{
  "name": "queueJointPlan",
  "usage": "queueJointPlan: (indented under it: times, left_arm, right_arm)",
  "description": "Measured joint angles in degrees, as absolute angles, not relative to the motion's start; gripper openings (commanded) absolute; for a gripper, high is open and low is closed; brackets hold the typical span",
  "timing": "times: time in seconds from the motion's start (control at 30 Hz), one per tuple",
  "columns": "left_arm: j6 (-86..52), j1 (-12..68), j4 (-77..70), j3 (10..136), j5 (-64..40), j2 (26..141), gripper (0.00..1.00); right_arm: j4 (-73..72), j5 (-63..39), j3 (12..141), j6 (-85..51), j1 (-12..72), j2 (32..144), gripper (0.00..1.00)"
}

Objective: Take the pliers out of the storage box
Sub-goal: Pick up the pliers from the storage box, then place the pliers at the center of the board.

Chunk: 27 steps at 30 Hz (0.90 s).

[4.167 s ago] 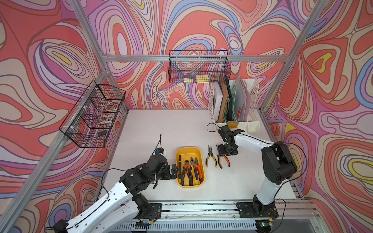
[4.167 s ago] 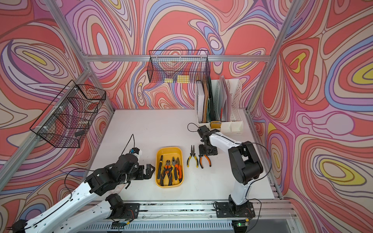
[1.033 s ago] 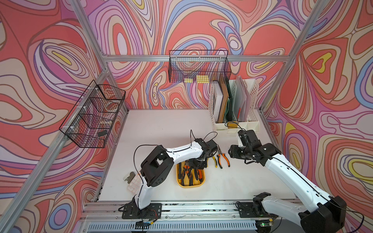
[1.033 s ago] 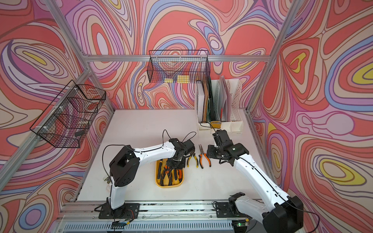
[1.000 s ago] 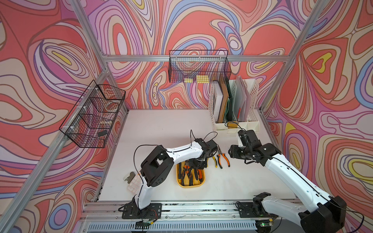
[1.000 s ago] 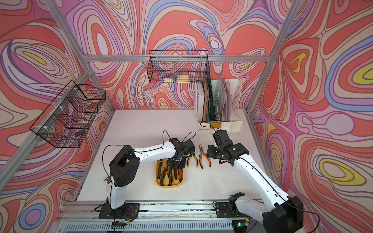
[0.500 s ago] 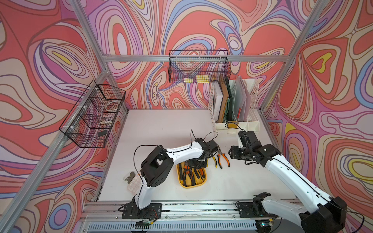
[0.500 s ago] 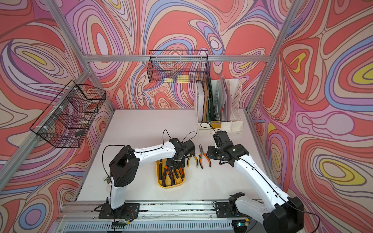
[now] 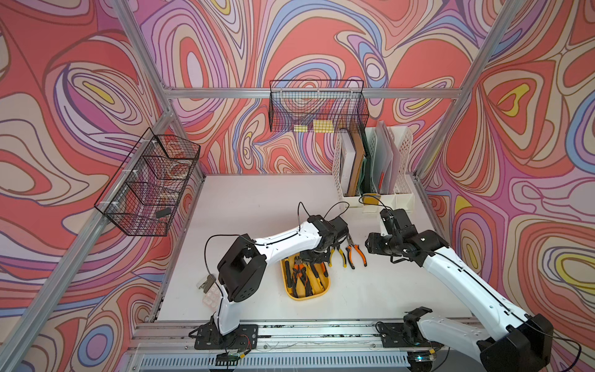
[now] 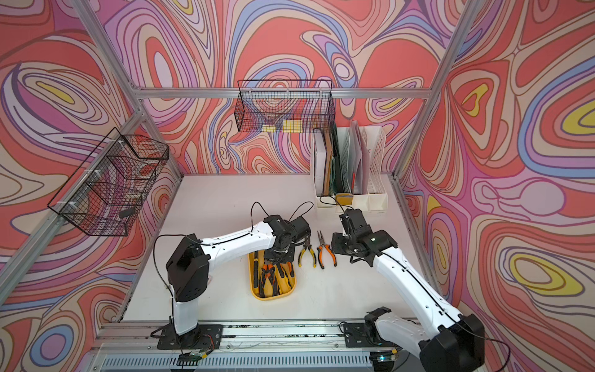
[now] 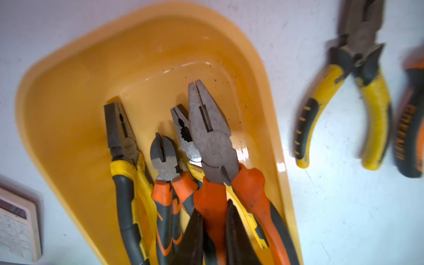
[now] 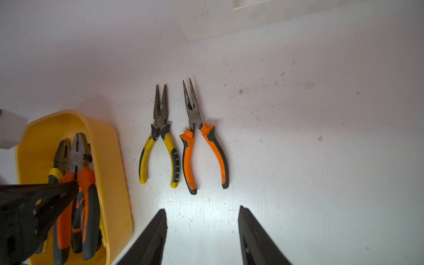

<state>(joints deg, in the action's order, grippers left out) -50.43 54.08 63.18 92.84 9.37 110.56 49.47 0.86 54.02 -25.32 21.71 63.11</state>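
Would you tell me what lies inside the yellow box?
At least four pliers; the left gripper is shut on the orange pair on top. Anything beneath the pile is covered and cannot be seen.

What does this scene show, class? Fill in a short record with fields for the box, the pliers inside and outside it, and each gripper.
Box: yellow, on the white table, at least four pliers inside
Outside the box: yellow-handled pliers and orange-handled pliers, side by side on the table
Left gripper: shut on a handle of the large orange pliers in the box
Right gripper: open, empty, above the table near those two pliers
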Motion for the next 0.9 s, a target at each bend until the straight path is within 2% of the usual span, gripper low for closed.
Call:
queueJointPlan:
  times: [0.33, 0.6, 0.73, 0.9]
  left_arm:
    - [-36.75, 51.48, 69.63, 99.48, 16.34, 101.58, 0.00]
    - [-23.27, 34.61, 71.20, 94.91, 20.38, 92.05, 0.00]
    - [-15.09, 30.37, 68.53, 88.88, 23.27, 87.59, 0.00]
    - [-6.11, 23.70, 61.80, 81.23, 19.66, 84.44, 0.00]
  right_arm:
    - [49.47, 2.09, 54.04, -24.47, 21.71, 62.00, 0.56]
    - [48.42, 2.02, 53.32, -24.01, 21.71, 60.40, 0.58]
    - [48.27, 1.93, 52.80, -23.64, 21.71, 60.40, 0.58]
    - [47.94, 1.67, 52.18, -23.42, 21.71, 60.42, 0.59]
